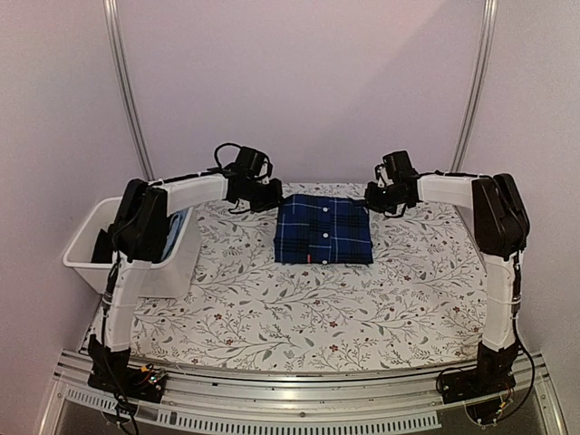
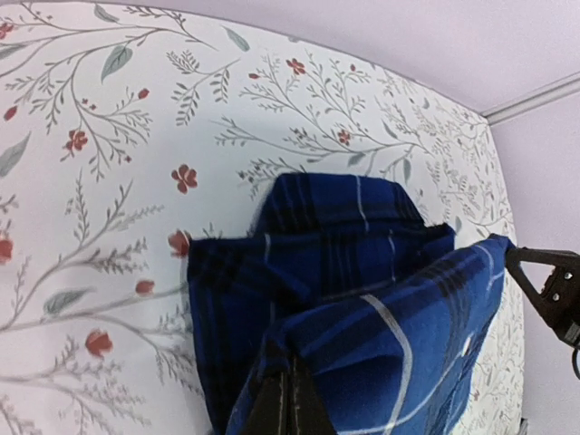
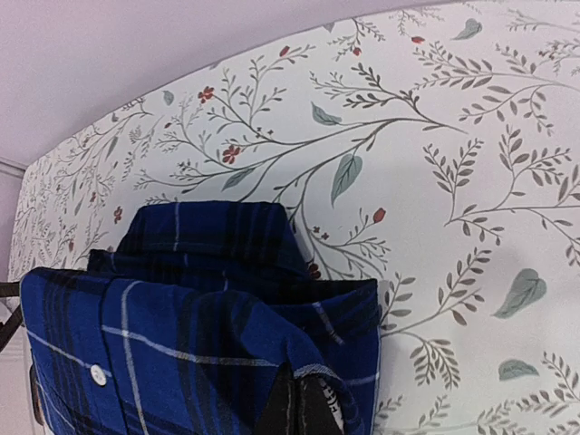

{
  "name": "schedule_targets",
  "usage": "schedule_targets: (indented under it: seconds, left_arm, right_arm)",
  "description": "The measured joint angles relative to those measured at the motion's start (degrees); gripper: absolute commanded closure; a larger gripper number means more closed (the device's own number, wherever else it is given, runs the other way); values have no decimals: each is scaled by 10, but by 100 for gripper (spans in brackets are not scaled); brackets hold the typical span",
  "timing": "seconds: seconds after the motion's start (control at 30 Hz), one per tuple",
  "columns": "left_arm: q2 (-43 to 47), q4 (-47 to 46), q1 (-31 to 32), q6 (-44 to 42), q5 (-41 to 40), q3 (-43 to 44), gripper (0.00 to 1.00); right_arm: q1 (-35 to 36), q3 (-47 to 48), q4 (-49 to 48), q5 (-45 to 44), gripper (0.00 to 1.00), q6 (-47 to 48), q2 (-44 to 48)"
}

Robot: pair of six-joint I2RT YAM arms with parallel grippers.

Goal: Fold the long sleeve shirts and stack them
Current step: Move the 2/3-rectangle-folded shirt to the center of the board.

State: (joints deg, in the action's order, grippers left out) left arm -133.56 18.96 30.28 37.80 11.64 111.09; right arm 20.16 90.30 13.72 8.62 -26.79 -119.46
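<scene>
My left fingers (image 2: 274,410) and right fingers (image 3: 283,412) clamped on far corners of folded navy plaid cloth shirt (image 1: 323,230). Soft, light, floppy; best pinched through all layers at edge, else fold sags.

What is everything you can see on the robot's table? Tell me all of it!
navy blue plaid folded shirt: one, dark blue with thin white lines and white buttons, middle of the table, toward the back.
white plastic bin: one, white, left edge of the table.
light-blue cloth: one bit showing, light blue, inside the bin.
flowery tablecloth: one, white with grey twigs and red flowers, covering the table.
metal rail: one, silver, along the near edge.
left arm, right arm: two, white and black, one each side.
left gripper: black, shut on the shirt's far left corner.
right gripper: black, shut on its far right corner.
</scene>
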Motion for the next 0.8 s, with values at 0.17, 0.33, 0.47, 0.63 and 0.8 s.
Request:
schedule_targets:
  seconds: [0.17, 0.33, 0.47, 0.63, 0.8]
  left_arm:
    - [-144, 27, -18, -6, 18, 134, 100]
    - [-131, -3, -14, 0, 34, 64, 100]
    - [-32, -58, 0, 18, 42, -107, 100]
    - [104, -113, 51, 52, 37, -311, 100]
    - [214, -142, 104, 73, 14, -425, 100]
  right_arm:
    - [-13, 91, 8, 31, 100, 7, -147]
    - [-12, 63, -21, 53, 100, 7, -149]
    - [-5, -61, -80, 68, 100, 2, -84]
    - [16, -264, -118, 76, 100, -15, 54]
    - [28, -382, -97, 69, 100, -32, 166]
